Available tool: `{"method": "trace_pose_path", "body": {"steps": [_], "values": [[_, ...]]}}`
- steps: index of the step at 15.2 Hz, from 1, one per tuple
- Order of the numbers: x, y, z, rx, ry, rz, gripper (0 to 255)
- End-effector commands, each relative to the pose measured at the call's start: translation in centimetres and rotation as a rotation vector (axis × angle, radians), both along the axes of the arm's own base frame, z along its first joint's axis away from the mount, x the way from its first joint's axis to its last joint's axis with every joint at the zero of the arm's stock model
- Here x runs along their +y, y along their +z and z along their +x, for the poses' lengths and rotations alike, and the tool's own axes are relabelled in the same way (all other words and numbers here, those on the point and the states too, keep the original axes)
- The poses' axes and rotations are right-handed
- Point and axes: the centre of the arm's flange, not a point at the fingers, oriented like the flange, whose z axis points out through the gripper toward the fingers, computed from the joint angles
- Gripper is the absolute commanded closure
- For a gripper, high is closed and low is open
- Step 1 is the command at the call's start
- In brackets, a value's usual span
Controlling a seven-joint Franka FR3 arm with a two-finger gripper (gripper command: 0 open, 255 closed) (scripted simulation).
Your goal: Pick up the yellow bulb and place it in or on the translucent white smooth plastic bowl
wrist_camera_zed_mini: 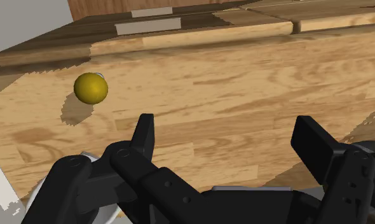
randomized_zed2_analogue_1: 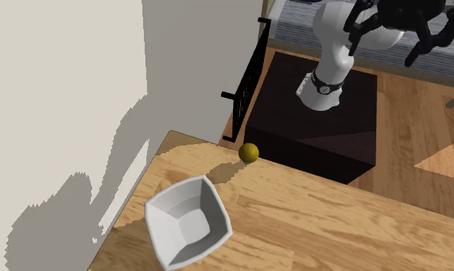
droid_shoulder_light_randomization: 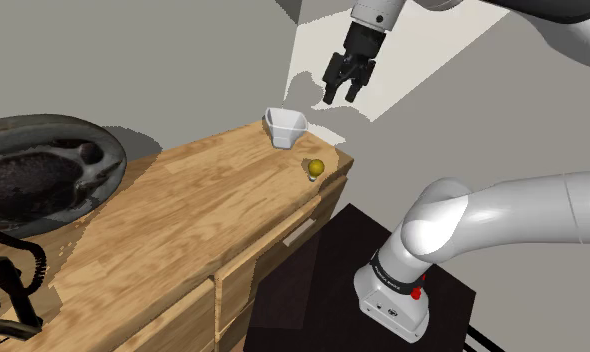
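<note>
Hanging in the air above one end of a light wooden cabinet top (droid_shoulder_light_randomization: 183,220), the black two-finger pincer (droid_shoulder_light_randomization: 343,96) stands wide open, with nothing between its fingers (wrist_camera_zed_mini: 143,130). The wrist view looks down past them onto bare wood grain. The small round yellow bulb (wrist_camera_zed_mini: 91,88) lies on the top ahead of the pincer and off to one finger's side, near the top's corner, and drawer fronts drop away beyond the edge.

The shoulder view gives the height. The pincer is well above the white square-rimmed bowl (droid_shoulder_light_randomization: 285,126), which sits below it close to the grey wall (droid_shoulder_light_randomization: 183,70). The bulb (droid_shoulder_light_randomization: 314,167) rests near the bowl but apart from it, just inside the cabinet's edge.

The second exterior view looks into the bowl (randomized_zed2_analogue_1: 168,223), whose inner walls and floor show bare. In that view the bulb (randomized_zed2_analogue_1: 248,152) sits between the bowl and the dark box stand (randomized_zed2_analogue_1: 310,131). Open air lies between pincer and bulb.

A dark round dish (droid_shoulder_light_randomization: 43,170) lies far from the pincer, at the top's other end.
</note>
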Motion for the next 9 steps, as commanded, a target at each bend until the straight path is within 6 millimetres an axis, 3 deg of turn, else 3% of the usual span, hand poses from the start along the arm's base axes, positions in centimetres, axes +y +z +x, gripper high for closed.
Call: {"method": "trace_pose_path", "body": {"steps": [1, 9], "values": [[0.0, 0.0, 0.0, 0.000, 0.000, 0.000, 0], [-5.1, -8.6, 3.4, 0.013, -0.047, -0.004, 0]]}}
